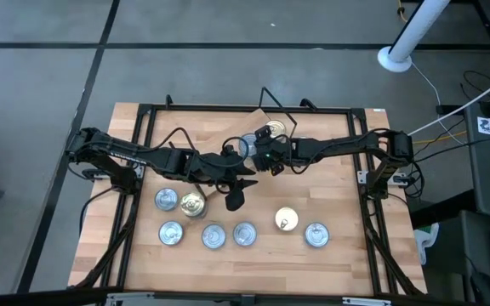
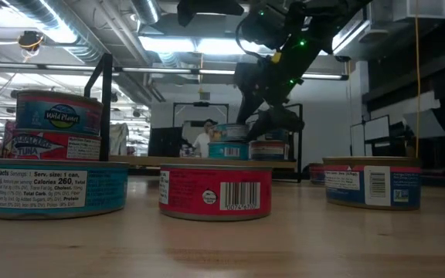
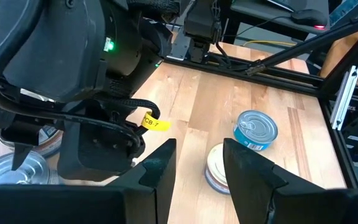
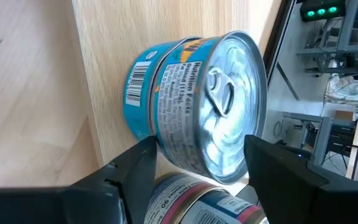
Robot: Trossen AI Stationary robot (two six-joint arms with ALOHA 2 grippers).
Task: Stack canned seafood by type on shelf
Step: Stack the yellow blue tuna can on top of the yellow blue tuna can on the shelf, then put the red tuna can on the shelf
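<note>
right gripper open | blue tin between fingers, on shelf

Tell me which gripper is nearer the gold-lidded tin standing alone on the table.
Left. The left gripper hovers well above and to one side of the gold-lidded tin; the right gripper is farther back at the shelf.

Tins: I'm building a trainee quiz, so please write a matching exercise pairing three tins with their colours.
Tins:
1. Nearest middle tin in the low view
2. Tin second from right in the high view's row of loose tins
3. Biggest tin in the right wrist view

Colours:
a. blue label, silver lid
b. red label
c. pale gold lid

Pairs: 1-b; 2-c; 3-a
</note>
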